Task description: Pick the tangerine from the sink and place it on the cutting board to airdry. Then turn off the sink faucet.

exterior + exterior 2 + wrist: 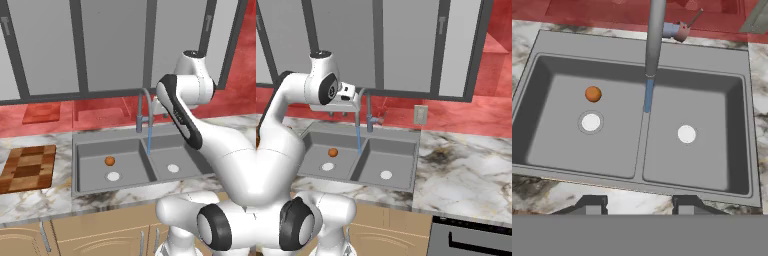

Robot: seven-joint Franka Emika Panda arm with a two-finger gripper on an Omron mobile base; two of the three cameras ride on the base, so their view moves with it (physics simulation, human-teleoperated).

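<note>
1. The tangerine lies on the floor of the left basin of the sink, just beside the white drain, on the drain's far side and apart from it.
2. In the left base view the tangerine sits just behind the same drain; in the right base view it lies near the back of that basin.
3. The claw hangs high over the sink's front rim, about at the divider between the basins, looking down. Its two fingertips stand apart, with nothing between them.
4. The tangerine is well below the claw and off to its left, farther back in the basin; the two do not touch.
5. The faucet arches over the divider, and a thin blue stream of water falls from its spout.
6. The checkered cutting board lies flat on the marble bench left of the sink, with nothing on it.
</note>
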